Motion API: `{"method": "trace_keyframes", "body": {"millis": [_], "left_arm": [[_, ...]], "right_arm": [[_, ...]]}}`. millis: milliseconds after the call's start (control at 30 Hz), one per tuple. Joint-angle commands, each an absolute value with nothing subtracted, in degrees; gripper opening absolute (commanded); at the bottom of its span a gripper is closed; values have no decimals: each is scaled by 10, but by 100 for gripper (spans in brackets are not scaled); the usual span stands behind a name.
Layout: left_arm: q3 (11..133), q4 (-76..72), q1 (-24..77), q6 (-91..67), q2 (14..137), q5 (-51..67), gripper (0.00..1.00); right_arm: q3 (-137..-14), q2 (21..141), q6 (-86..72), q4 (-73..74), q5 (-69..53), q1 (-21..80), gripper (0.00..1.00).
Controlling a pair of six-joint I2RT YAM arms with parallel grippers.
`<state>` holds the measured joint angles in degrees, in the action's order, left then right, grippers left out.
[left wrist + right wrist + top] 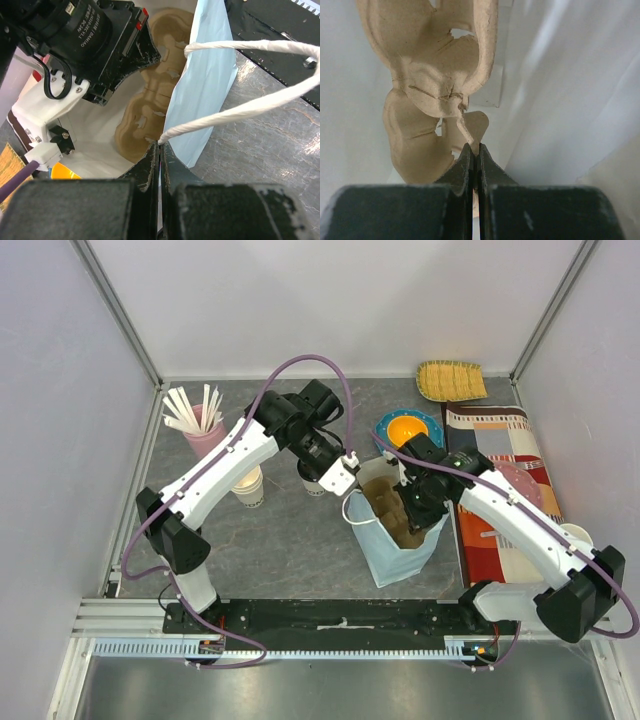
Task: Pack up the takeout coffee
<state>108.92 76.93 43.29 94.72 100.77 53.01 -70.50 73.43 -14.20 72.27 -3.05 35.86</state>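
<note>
A light blue paper bag (400, 550) with white rope handles stands open at the table's middle. A brown pulp cup carrier (390, 508) stands inside it. My left gripper (350, 472) is shut on the bag's left rim where a handle attaches; it shows in the left wrist view (159, 150) beside the bag wall (205, 100). My right gripper (414, 514) reaches into the bag and is shut on a tab of the carrier (430, 75), with its jaws together (475, 149). A small white cup with a dark top (308, 480), seemingly the takeout coffee, shows partly under my left arm.
A pink cup of white sticks (200, 420) and stacked lidless cups (248, 488) stand at the left. A blue plate with an orange bowl on it, a yellow woven tray (452, 380), a patterned cloth (495, 440) with a pink plate (528, 485) lie at the right.
</note>
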Motion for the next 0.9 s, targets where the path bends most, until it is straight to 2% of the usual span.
{"method": "trace_keyframes", "body": {"millis": [0, 833, 867], "left_arm": [[1095, 787, 437, 959, 1010, 548, 2], [1079, 782, 444, 947, 1006, 516, 2], [1080, 782, 445, 947, 1006, 514, 2]], "right_arm": [[-675, 749, -172, 674, -33, 369, 0], [-593, 821, -196, 631, -20, 394, 0], [-592, 818, -198, 631, -13, 394, 3]]}}
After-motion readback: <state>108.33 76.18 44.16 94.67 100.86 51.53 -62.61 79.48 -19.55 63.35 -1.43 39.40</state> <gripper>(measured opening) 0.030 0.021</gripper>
